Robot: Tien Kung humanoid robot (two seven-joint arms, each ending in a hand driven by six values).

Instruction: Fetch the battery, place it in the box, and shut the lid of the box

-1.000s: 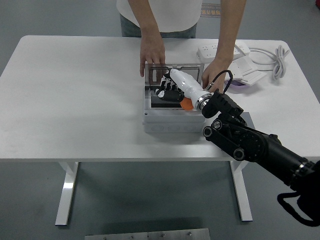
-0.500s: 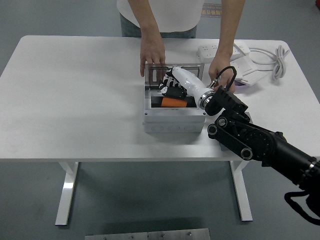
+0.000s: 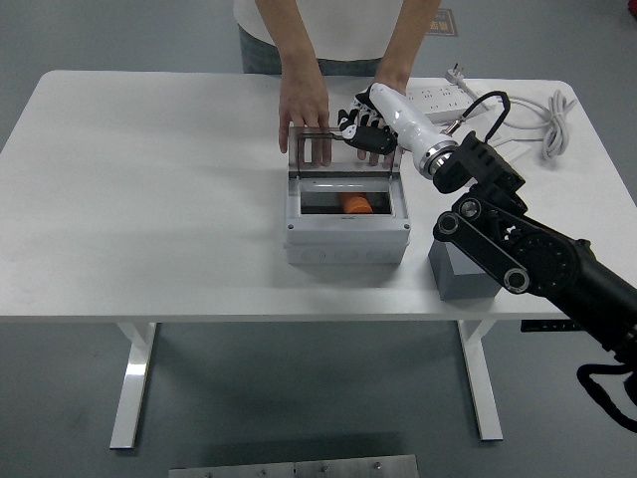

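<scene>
The battery (image 3: 356, 205) lies inside the open box (image 3: 346, 239), and the right hand (image 3: 364, 130) hovers at the raised lid (image 3: 343, 152), fingers curled and grasping nothing. A person's hands are behind that lid, out of its way as it swings down. A power strip (image 3: 438, 95), cables (image 3: 532, 119) and a grey block (image 3: 460, 271) crowd the bench (image 3: 149, 199) to the right.

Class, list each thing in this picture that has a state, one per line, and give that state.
Box: open.
Lid: raised upright behind the box, a person's hands behind it.
Battery: lying inside the box.
Right hand: at the lid's top edge, fingers curled.
</scene>
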